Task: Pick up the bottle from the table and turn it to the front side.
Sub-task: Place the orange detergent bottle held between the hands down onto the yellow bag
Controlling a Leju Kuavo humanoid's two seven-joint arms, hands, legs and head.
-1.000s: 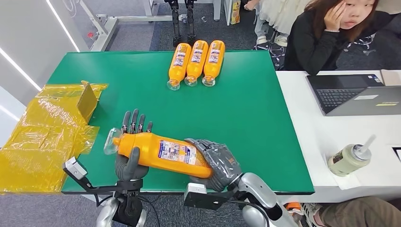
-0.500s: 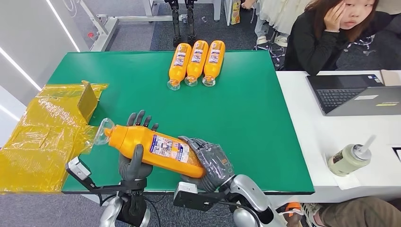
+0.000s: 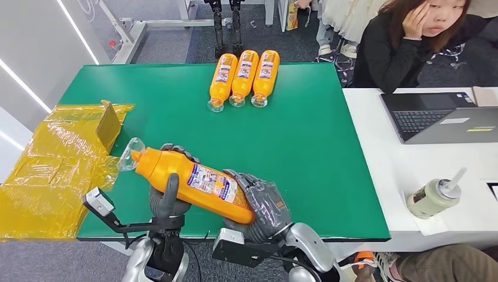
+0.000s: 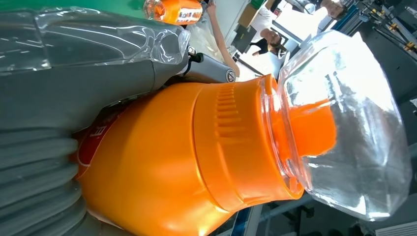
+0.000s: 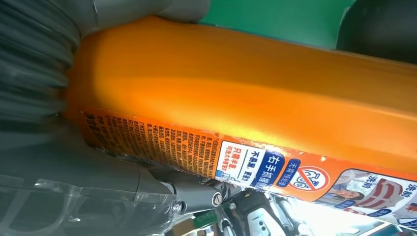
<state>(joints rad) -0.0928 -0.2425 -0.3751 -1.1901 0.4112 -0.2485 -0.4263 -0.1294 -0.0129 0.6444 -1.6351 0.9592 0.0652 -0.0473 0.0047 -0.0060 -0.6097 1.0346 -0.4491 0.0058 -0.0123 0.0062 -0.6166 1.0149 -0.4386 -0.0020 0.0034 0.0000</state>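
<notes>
In the head view we have the bottle (image 3: 191,182) lifted off the green bench (image 3: 317,147), lying slanted near its front edge, clear cap toward the yellow bags (image 3: 53,170). Our left hand (image 3: 167,200) cradles the neck end from below, thumb up against the near side, fingers (image 3: 176,150) curled over the far side. Our right hand (image 3: 261,202) wraps the base end. Three more bottles (image 3: 244,76) lie side by side at the far edge.

In the left wrist view the orange shoulder and clear cap (image 4: 344,123) loom just beyond the grey palm (image 4: 88,83), and a finger curls behind the bottle's body.

In the right wrist view the label (image 5: 275,169) of fine print runs along one side of the body, and the grey thumb (image 5: 147,7) lies across the plain orange; we cannot tell how the other fingers sit.

We judge that the pick-up is done and the turning is in hand. The next move calls for rolling the bottle about its long axis, one hand loosening while the other carries it, until the front faces up.
</notes>
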